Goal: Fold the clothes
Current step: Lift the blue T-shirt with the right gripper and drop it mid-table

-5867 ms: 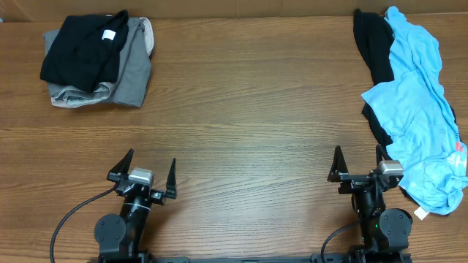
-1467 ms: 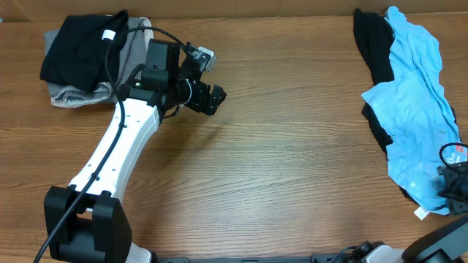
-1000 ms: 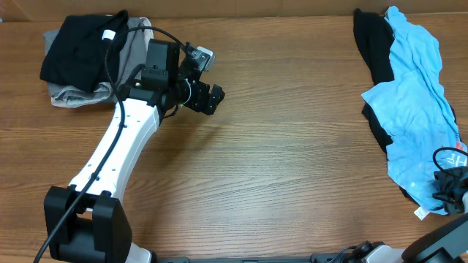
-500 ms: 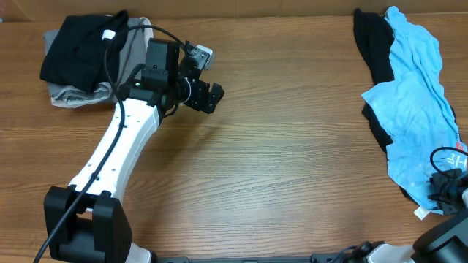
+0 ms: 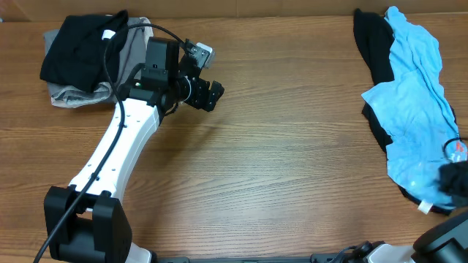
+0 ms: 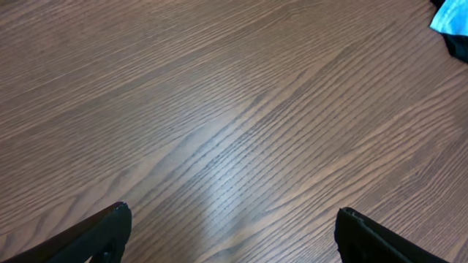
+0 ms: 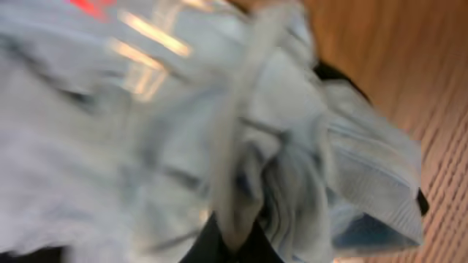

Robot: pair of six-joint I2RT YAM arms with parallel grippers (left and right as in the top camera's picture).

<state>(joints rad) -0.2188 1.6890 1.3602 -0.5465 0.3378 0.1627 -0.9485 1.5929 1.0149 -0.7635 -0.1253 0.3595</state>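
The clothes on the right are a crumpled light blue T-shirt lying over a black garment along the table's right edge. My right gripper sits at the shirt's near right end. In the right wrist view, which is blurred, a bunched fold of the T-shirt is pinched in the right gripper, which is shut on it. My left gripper hovers open over bare wood at the upper left, beside a folded pile. Its fingertips stand wide apart with nothing between them, and the left gripper is empty.
A folded pile stands at the back left corner, with a black garment on top of a grey one. The long white left arm crosses the left half of the wooden table. A white label sticks out at the shirt's near hem.
The right gripper moved a long way right and down and closed on a fold of the blue T-shirt; the shirt's near hem with its label drew up a little. The left arm moved a long way, up and a little to the right.
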